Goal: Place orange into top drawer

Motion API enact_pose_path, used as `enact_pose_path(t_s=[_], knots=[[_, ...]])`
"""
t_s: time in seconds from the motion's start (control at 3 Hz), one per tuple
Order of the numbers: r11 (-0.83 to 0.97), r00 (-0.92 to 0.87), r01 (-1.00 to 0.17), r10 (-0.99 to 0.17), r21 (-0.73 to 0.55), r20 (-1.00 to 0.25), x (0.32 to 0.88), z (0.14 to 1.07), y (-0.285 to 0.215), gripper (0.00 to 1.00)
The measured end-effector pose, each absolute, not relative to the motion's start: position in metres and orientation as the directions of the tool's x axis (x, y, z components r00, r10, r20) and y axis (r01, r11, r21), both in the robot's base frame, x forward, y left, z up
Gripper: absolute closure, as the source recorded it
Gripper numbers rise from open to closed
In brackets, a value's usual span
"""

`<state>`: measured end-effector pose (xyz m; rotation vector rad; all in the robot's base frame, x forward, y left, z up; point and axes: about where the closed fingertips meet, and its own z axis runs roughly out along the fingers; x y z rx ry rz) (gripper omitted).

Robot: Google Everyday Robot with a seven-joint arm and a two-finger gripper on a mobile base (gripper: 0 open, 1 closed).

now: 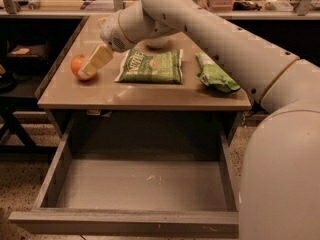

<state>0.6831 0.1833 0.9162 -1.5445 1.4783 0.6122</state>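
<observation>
The orange [76,64] rests on the left part of the table top [150,95]. My gripper [89,68] has come in from the right and is open above and just short of the orange, its cream tip covering the fruit's right side. The white arm [210,39] runs from the right edge of the view across the table. Below the table, the top drawer [125,222] is pulled fully out toward the camera, and its flat grey bottom [145,184] is bare.
A flat green snack bag [151,66] lies mid-table, just right of the gripper. A crumpled green bag [216,75] lies further right. A dark shelf unit [20,59] stands left of the table, and a cluttered counter [235,4] runs behind it.
</observation>
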Motion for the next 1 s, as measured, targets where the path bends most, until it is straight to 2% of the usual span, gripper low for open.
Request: enact_pose_path(t_s=[0.33, 1.0], knots=[[0.117, 0.133, -0.967, -0.528, -0.227, -0.839, 0.694, 0.906, 0.197, 0.0], [0.121, 0.066, -0.977, -0.612, -0.176, -0.788, 0.705, 0.88, 0.213, 0.0]])
